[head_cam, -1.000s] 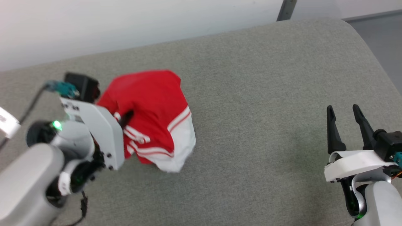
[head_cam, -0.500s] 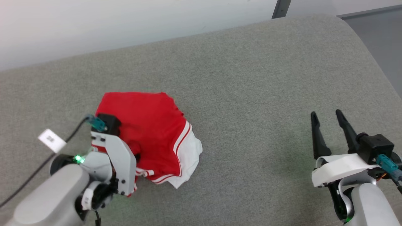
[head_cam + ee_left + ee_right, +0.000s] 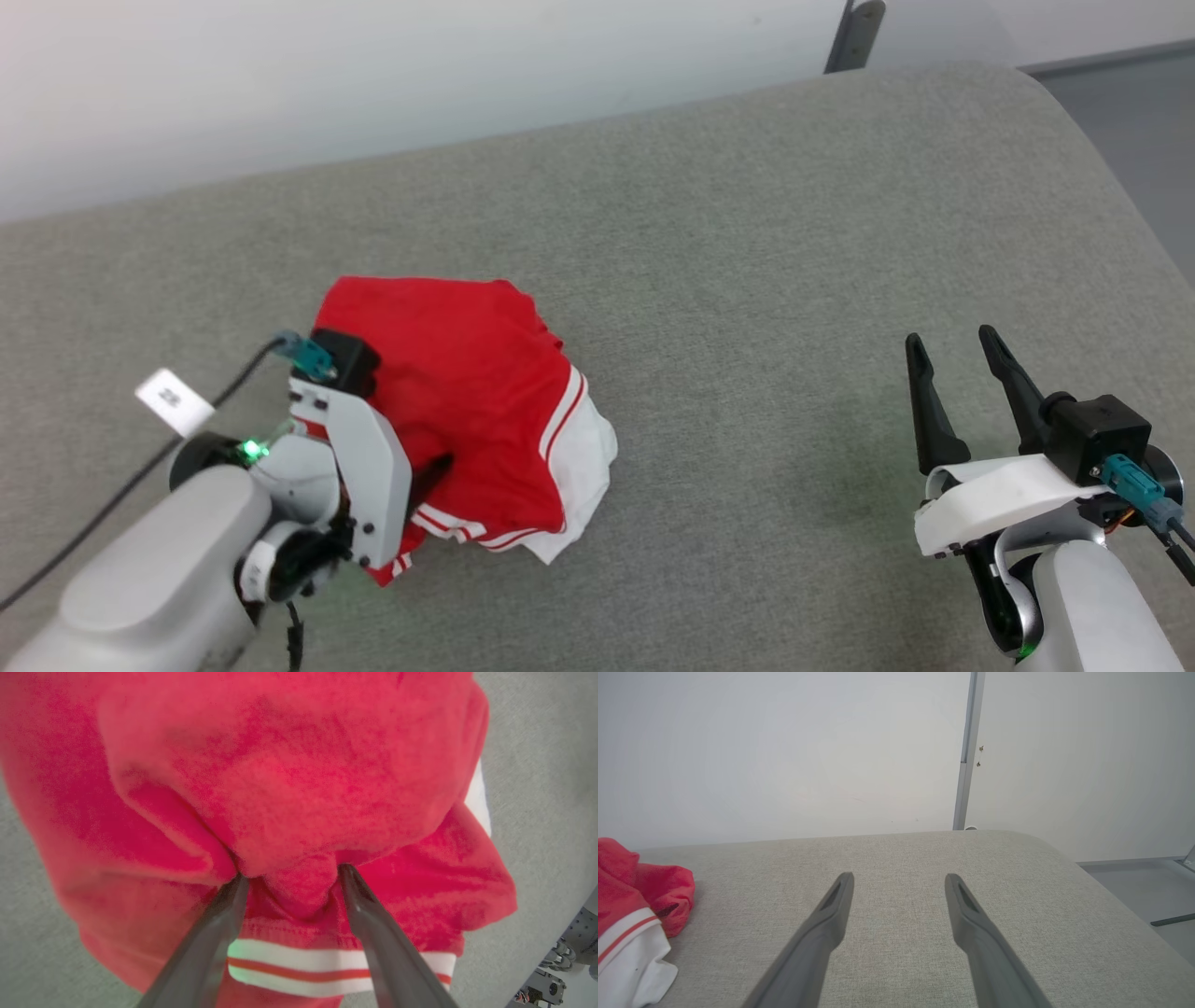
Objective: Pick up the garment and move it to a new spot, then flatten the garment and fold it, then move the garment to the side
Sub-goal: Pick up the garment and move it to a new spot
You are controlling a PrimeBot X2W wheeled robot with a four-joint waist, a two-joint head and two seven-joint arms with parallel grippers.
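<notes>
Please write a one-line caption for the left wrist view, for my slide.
Left claw, open, tips against a fold of the red garment on a grey surface.

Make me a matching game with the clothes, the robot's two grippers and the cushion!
Things:
1. clothes
2. left gripper
3. right gripper
4. cushion

Descriptions:
A. plain grey
B. open, above bare cushion, apart from the clothes
C. red with white striped bands, crumpled in a heap
D. open, with red cloth bunched between its fingers

Pairs: 1-C, 2-D, 3-B, 4-A
</notes>
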